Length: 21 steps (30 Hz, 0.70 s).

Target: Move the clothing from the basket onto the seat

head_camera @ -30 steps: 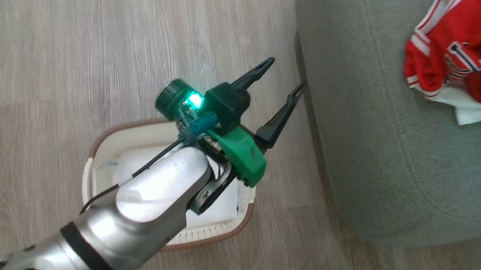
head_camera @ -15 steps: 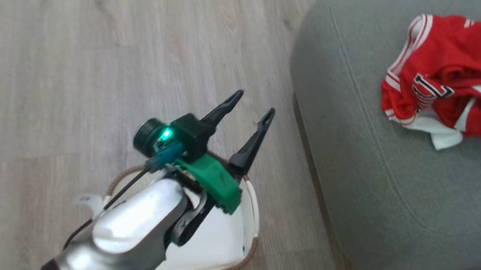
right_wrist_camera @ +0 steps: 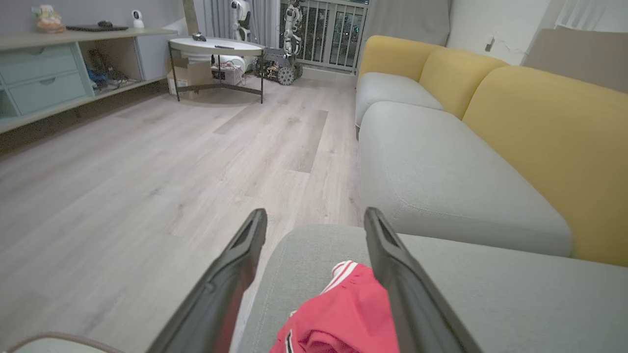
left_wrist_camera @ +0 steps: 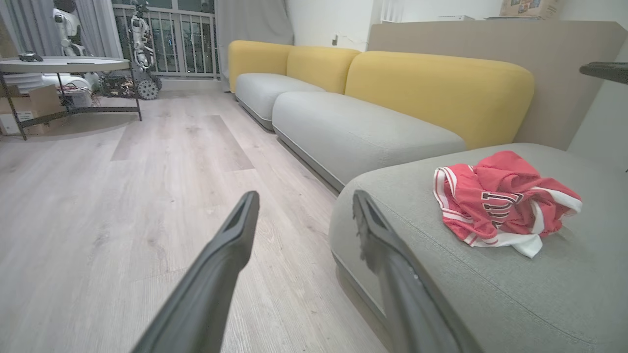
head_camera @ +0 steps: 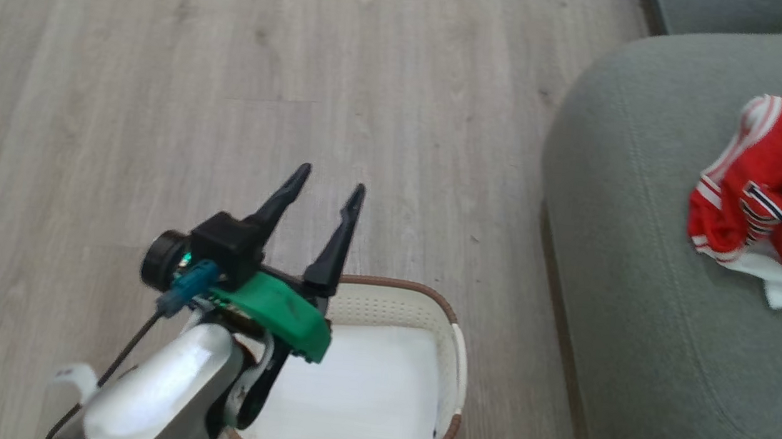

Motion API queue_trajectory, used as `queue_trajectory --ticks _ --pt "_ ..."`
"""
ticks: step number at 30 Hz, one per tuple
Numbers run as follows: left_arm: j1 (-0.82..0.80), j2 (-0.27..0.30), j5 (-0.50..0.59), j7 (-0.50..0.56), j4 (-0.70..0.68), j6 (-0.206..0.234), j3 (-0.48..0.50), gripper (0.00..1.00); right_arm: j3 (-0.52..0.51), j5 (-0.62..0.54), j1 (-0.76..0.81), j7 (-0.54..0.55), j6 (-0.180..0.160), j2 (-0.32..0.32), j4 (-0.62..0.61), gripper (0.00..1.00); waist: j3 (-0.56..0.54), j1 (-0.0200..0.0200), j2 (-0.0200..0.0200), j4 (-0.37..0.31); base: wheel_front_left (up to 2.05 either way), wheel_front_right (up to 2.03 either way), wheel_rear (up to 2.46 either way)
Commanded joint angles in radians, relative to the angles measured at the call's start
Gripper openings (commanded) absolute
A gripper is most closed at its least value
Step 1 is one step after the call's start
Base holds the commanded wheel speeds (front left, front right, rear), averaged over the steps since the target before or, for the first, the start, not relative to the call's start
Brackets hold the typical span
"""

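The red clothing with white trim lies crumpled on the grey-green seat at the right. The cream basket with a brown rim stands on the floor left of the seat, and a flat white sheet lies in it. My left gripper hovers open and empty over the basket's far left corner, fingers pointing away over the floor. In the left wrist view this gripper points past the seat's corner, with the clothing to its right. My right gripper is open and empty above the clothing.
Pale wood floor spreads left of and beyond the basket. A long sofa with grey cushions and yellow backs runs beyond the seat. A round table and other robots stand far off by the window.
The head camera has shifted. Against the basket, my left gripper has swung left, away from the seat's edge, staying open. The clothing lies on the seat throughout.
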Motion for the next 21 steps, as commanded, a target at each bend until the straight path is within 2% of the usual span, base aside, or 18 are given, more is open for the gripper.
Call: queue_trajectory --ticks 1,4,8,14,17,21 --pt "-0.023 0.029 -0.007 -0.010 -0.039 0.010 0.054 1.00 -0.057 -0.012 0.051 -0.011 0.000 -0.003 -0.006 1.00 -0.003 0.0000 -0.0001 0.022 0.00 0.00 0.00" --pt "0.012 0.043 -0.008 -0.010 -0.057 0.032 0.090 1.00 -0.240 -0.078 0.180 -0.011 0.000 0.074 -0.014 1.00 -0.004 0.0000 -0.0001 0.039 0.00 0.00 0.00" --pt "0.071 0.051 -0.004 -0.010 -0.083 0.050 0.141 1.00 -0.512 -0.223 0.381 -0.012 0.000 0.201 -0.070 1.00 -0.006 0.0000 -0.0001 0.050 0.00 0.00 0.00" --pt "0.146 0.035 0.055 -0.011 -0.126 0.060 0.233 1.00 -0.918 -0.498 0.706 -0.012 0.000 0.457 -0.271 1.00 -0.007 0.0000 -0.0001 0.074 0.00 0.00 0.00" --pt "0.181 0.020 0.100 -0.011 -0.141 0.061 0.286 1.00 -1.023 -0.602 0.835 -0.012 0.000 0.579 -0.382 1.00 -0.006 0.0000 -0.0001 0.082 0.00 0.00 0.00" --pt "0.233 -0.015 0.164 -0.011 -0.170 0.056 0.367 1.00 -1.069 -0.687 0.926 -0.012 0.000 0.682 -0.465 1.00 -0.006 0.0000 -0.0001 0.080 0.00 0.00 0.00"
